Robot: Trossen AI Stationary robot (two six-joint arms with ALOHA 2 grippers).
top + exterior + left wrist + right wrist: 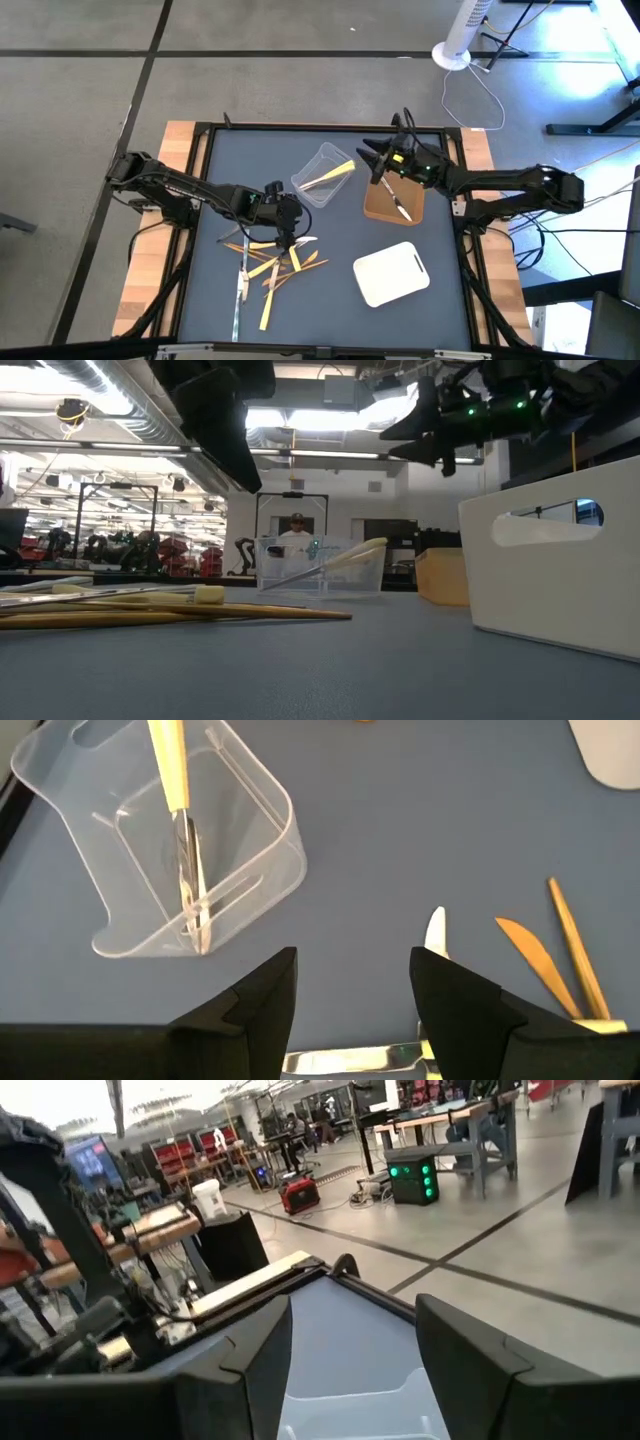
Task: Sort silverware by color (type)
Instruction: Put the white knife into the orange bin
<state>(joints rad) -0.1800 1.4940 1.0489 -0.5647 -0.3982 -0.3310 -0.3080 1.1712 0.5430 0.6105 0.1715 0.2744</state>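
Note:
The silverware lies mostly in a loose pile on the blue table near its front left: pale yellow, orange-brown and silver pieces crossing one another. My left gripper hangs open just above the pile's far end, over a silver piece, with nothing between its fingers. A pale yellow utensil leans in the clear tub, its upper end on the rim. A silver utensil lies in the brown tray. My right gripper is raised above that tray's far left corner, open and empty.
A white tray sits at the front right. In the left wrist view a white knife tip and an orange-brown knife lie beside my fingers. The table's black frame bounds the mat. Bare mat lies between tub and pile.

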